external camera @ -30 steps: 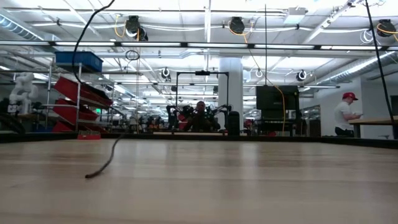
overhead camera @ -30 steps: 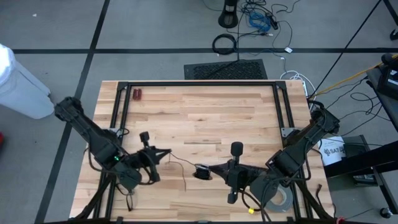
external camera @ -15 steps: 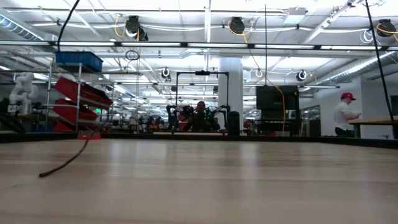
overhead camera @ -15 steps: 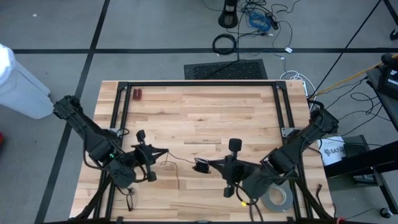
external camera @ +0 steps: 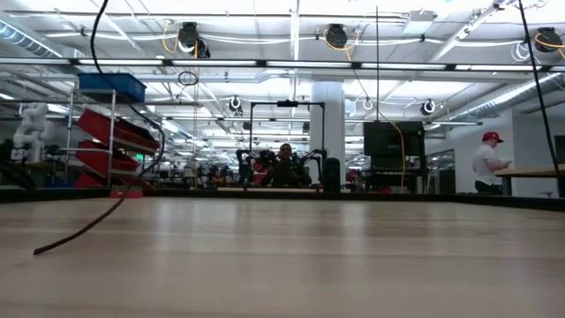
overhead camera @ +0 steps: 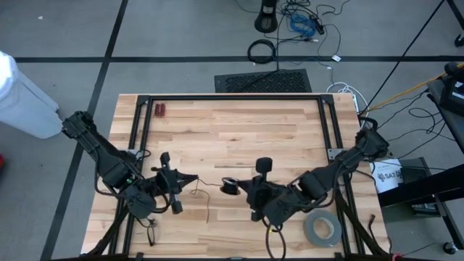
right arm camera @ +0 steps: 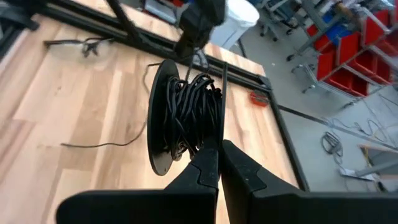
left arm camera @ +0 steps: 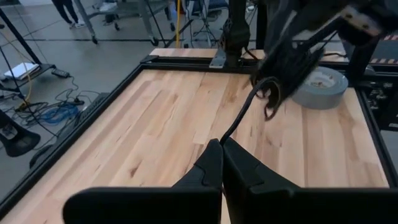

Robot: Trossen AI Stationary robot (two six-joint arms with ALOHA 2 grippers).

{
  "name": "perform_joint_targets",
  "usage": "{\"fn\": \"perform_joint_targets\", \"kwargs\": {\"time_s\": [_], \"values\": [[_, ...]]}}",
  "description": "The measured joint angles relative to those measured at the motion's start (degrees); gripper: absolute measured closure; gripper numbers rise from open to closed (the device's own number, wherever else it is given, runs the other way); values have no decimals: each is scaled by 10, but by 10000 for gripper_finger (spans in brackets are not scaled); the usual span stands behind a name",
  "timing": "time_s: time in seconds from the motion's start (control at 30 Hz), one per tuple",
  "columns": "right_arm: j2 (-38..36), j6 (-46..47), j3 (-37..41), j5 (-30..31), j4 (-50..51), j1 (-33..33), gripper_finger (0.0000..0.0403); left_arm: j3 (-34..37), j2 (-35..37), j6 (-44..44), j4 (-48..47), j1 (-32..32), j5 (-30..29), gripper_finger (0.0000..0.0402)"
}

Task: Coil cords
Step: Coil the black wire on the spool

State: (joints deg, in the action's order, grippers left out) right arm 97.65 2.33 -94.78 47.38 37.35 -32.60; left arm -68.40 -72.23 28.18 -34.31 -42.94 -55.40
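Left of the cord bundle (overhead camera: 230,188), the left gripper (overhead camera: 194,178) has its fingers closed on the loose cord strand (overhead camera: 206,190) over the wooden table (overhead camera: 232,123). Just right of the bundle, the right gripper (overhead camera: 240,191) is clamped on it. Farther right lies the grey tape roll (overhead camera: 322,230).

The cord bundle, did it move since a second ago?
Yes. The right gripper, jaws shut on the cord bundle, carried it up the table and a bit leftward, toward the left gripper. The loose cord end slid left in the low view. The left gripper hardly moved, jaws shut on the cord. The tape roll stayed.
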Motion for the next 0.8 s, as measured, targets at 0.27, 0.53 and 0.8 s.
{"fn": "perform_joint_targets", "kwargs": {"time_s": [0.27,0.53,0.8], "values": [[9,-4,0,-13,18,16,403,0,0,0,32,0,0,400],[17,26,0,-6,9,35,403,-1,1,-53,156,22,9,400],[20,54,0,52,5,45,403,-39,-2,-76,177,44,57,400]]}}
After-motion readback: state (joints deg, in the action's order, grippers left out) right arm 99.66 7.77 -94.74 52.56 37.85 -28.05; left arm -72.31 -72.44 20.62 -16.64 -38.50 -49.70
